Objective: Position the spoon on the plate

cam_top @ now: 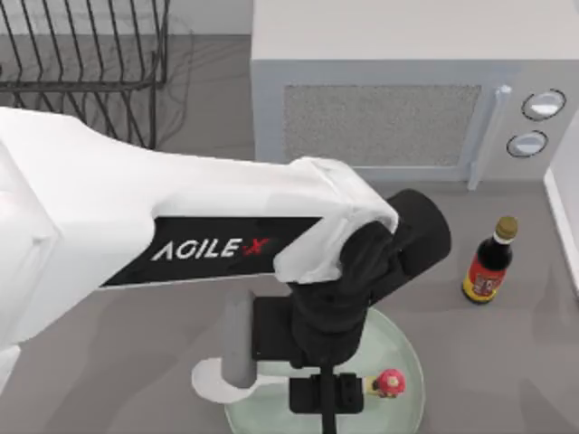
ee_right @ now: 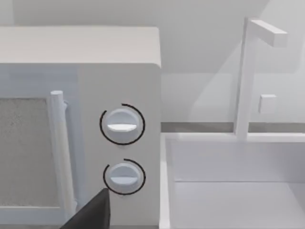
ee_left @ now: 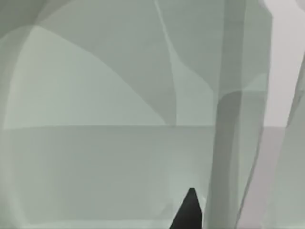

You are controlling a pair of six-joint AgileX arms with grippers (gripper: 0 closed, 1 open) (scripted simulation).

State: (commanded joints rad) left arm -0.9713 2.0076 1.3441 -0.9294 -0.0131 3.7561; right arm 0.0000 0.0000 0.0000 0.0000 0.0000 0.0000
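Observation:
The pale-green plate lies at the front centre of the table, partly under my left arm. A white spoon rests at the plate's left rim, its oval bowl overlapping the rim and its shadowed handle pointing right, toward the plate's middle. My left gripper hangs low over the plate's middle, to the right of the spoon. The left wrist view sits very close to the plate, with a dark tip of the left gripper at the edge. My right gripper is parked near the microwave.
A small pink and red toy figure stands on the plate's right side. A dark sauce bottle stands right of the plate. A microwave fills the back, a wire dish rack the back left, and a white sink the right edge.

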